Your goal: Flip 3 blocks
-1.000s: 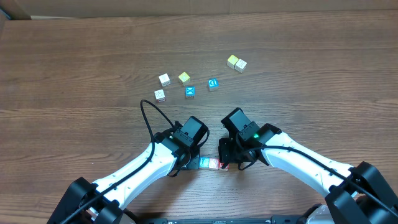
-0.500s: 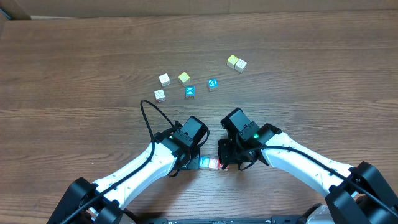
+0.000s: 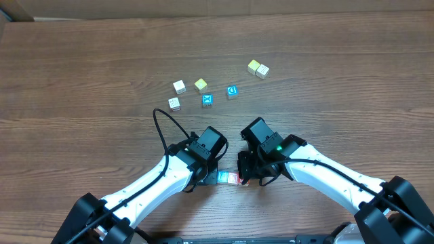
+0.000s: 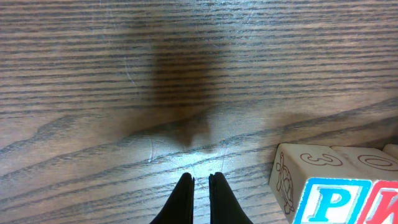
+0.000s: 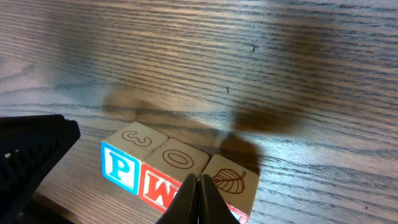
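Observation:
Three blocks lie side by side in a row (image 3: 229, 178) near the table's front edge, between my two wrists. The left block (image 5: 121, 165) has a blue P on its front and a 3 on top. The middle block (image 5: 163, 180) has a red W and a 0 on top. The right block (image 5: 235, 179) has a leaf on top and a red front. My right gripper (image 5: 198, 180) is shut and empty, its tips over the seam between the W and leaf blocks. My left gripper (image 4: 200, 179) is shut on nothing, over bare wood left of the P block (image 4: 314, 190).
Several loose cubes lie farther back: a white one (image 3: 179, 86), a yellow one (image 3: 201, 85), a blue X cube (image 3: 207, 100), a blue D cube (image 3: 232, 91), a white one (image 3: 174, 104), and a yellow and cream pair (image 3: 258, 68). A black cable (image 3: 163, 129) loops by the left arm.

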